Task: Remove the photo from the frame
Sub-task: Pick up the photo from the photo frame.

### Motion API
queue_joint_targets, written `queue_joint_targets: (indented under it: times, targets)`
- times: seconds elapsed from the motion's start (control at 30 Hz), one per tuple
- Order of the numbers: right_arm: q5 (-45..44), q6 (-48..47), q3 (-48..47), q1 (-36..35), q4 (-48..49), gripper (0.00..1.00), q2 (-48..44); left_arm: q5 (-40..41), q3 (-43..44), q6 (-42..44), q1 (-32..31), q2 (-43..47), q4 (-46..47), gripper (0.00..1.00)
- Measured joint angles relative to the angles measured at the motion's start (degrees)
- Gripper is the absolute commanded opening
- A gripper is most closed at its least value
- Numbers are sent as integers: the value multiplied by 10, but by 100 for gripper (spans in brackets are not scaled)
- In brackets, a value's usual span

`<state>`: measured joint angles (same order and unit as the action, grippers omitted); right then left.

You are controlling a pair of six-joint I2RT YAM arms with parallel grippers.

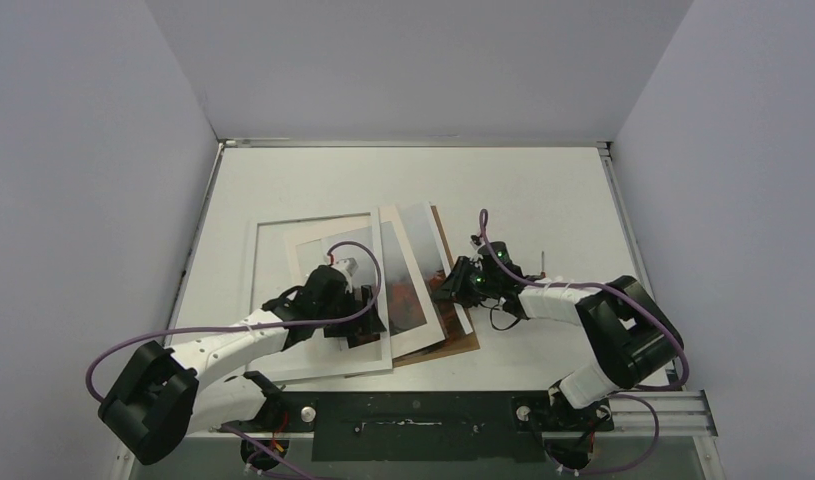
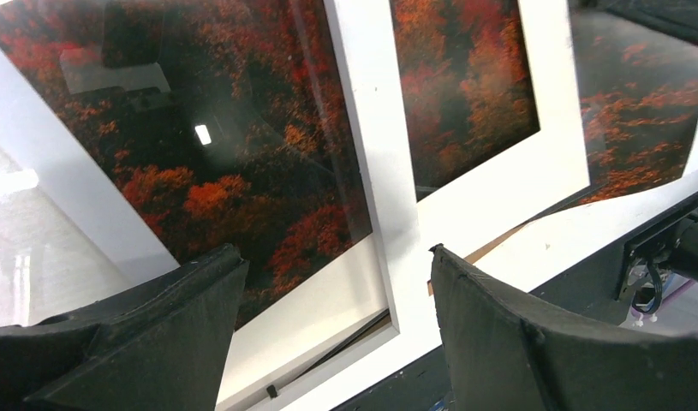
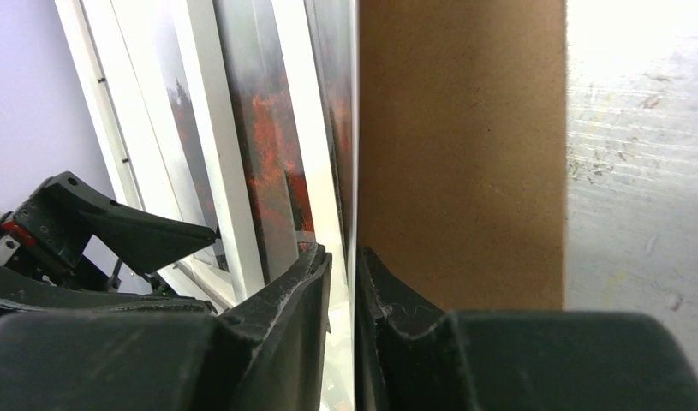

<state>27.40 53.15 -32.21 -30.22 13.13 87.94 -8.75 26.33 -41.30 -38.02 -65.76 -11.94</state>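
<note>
The frame lies flat at the left, and its white strip and glossy front show orange-red trees. My left gripper hovers open over the frame's near corner, with nothing between its fingers. To the right a white mat and the photo fan out over the brown backing board. My right gripper is shut on the photo's thin white right edge. There the sheet runs up edge-on beside the board.
A black base plate runs along the near edge between the arm bases. The table right of the right gripper is clear. Grey walls close in the table on three sides.
</note>
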Motion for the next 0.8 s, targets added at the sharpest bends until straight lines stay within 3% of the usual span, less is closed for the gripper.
queue_joint_targets:
  times: [0.07,0.17,0.43,0.63,0.8]
  targets:
    - [1,2,5,6,0,18,-9,2,2,1,1,5,-14,78]
    - [1,2,8,11,-4,0,-34,4,3,2,3,15,-34,78]
    - [2,-2,7,13,-22,0,-63,4,21,5,8,28,-66,79]
    - [-78,-65,-37,13,-205,0,-151,7,47,14,25,59,-96,83]
    - [-187,-131,-134,13,-368,0,-252,7,65,21,56,86,-116,85]
